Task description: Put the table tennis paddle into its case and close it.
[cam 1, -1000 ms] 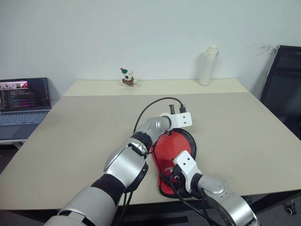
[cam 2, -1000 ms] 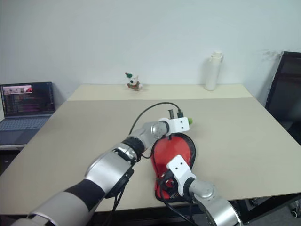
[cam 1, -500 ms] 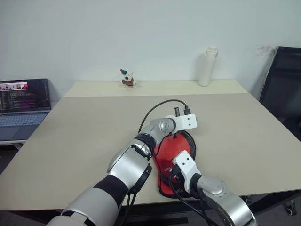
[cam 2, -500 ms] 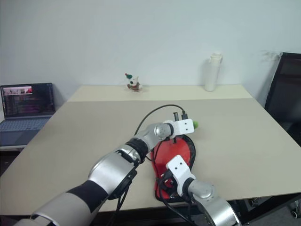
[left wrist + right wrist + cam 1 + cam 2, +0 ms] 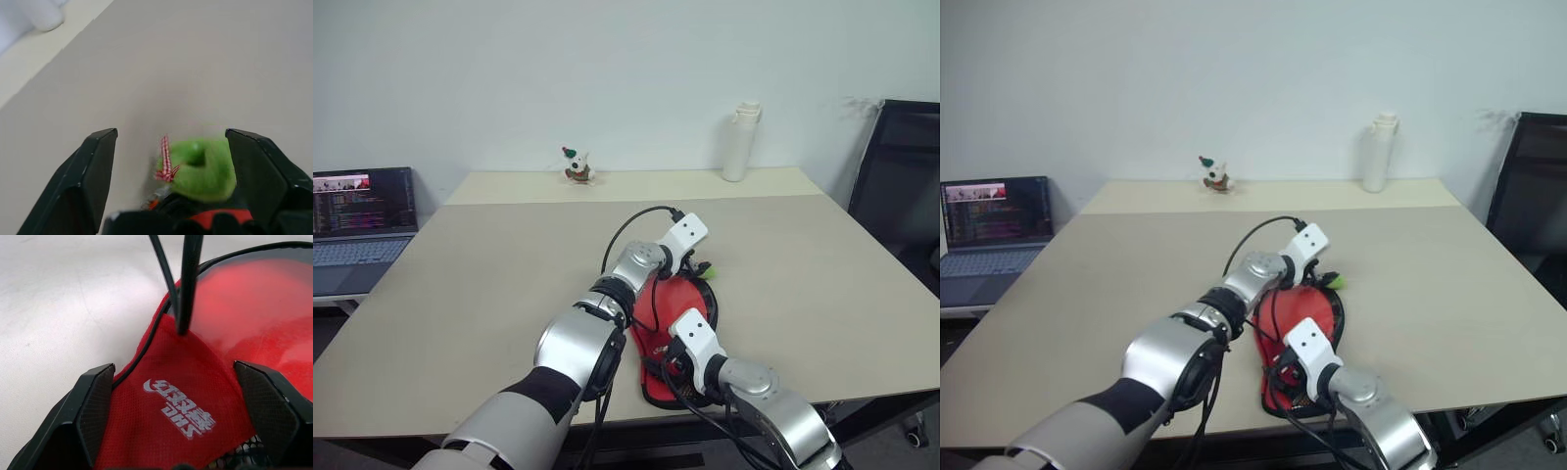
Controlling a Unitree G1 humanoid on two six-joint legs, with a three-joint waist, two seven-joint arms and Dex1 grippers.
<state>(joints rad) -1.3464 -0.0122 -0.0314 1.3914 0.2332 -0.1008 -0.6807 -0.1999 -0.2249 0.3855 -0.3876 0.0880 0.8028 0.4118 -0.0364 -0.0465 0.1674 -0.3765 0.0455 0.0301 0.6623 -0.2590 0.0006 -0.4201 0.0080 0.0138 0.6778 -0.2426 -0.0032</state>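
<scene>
The case (image 5: 658,345) lies near the table's front edge, red logo side up, its cover (image 5: 182,396) lying over the whole table tennis paddle. The paddle's glossy red face (image 5: 254,303) shows through the clear window at the case's far end, inside the black rim. The handle is hidden. My left gripper (image 5: 171,132) stands open just past the far end of the case, above a small green ball (image 5: 203,169) with a checked ribbon. My right gripper (image 5: 173,366) is open over the near, logo part of the case, gripping nothing.
A white bottle (image 5: 739,142) and a small toy figure (image 5: 575,164) stand at the back of the table (image 5: 489,284). A laptop (image 5: 362,211) sits off to the left and a black chair (image 5: 901,186) to the right. The left arm's cables cross above the case.
My left wrist has rolled and its fingers have gone from shut to open at the case's far end. The right gripper has stayed open in place.
</scene>
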